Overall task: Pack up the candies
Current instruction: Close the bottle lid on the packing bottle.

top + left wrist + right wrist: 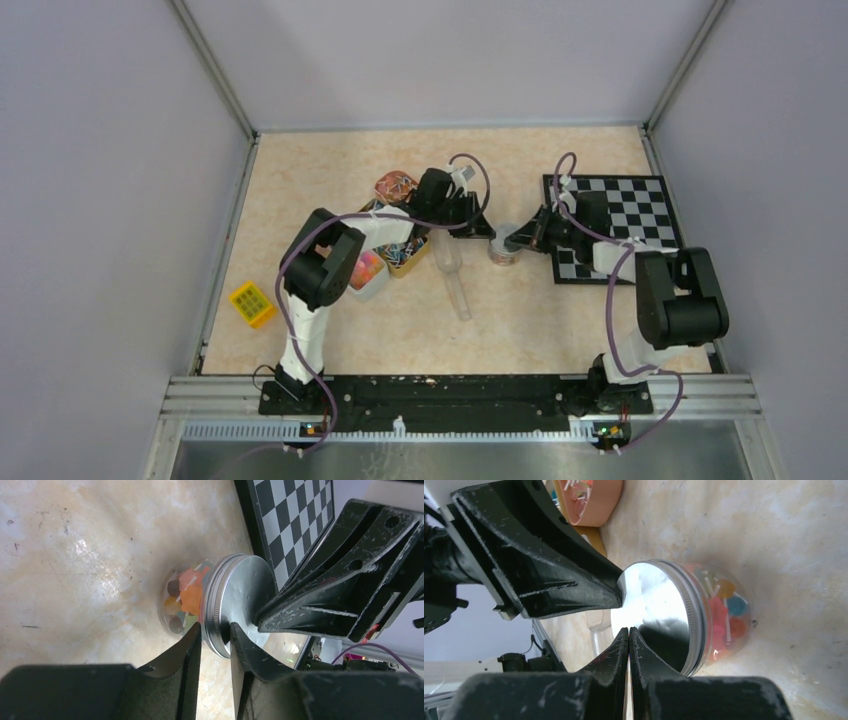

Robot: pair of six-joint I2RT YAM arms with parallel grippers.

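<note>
a pale marbled counter (330,180) filled the overhead view, with a black-and-white checkerboard mat (640,205) on it at the right of the frame. two white and black arms reached up from the bottom edge and met just right of centre at a small clear jar (503,250). a clear scoop (455,285) lay just below and left of the jar. a yellow block (252,303) sat well apart at lower left.

in the left wrist view, the jar's silver lid (240,595) sat at centre. the left fingers (195,642) rose from the bottom edge and straddled its rim, one on the ribbed side and one on the flat top, as they opened.

in the right wrist view, the right fingers (629,635) at bottom centre were pressed tightly together with nothing between them, their tips against the lid's flat face.

the candies (724,615) were round sweets in pink, orange, yellow and blue, some with white sticks. they sat inside the jar under the lid, at centre right of that view.
</note>
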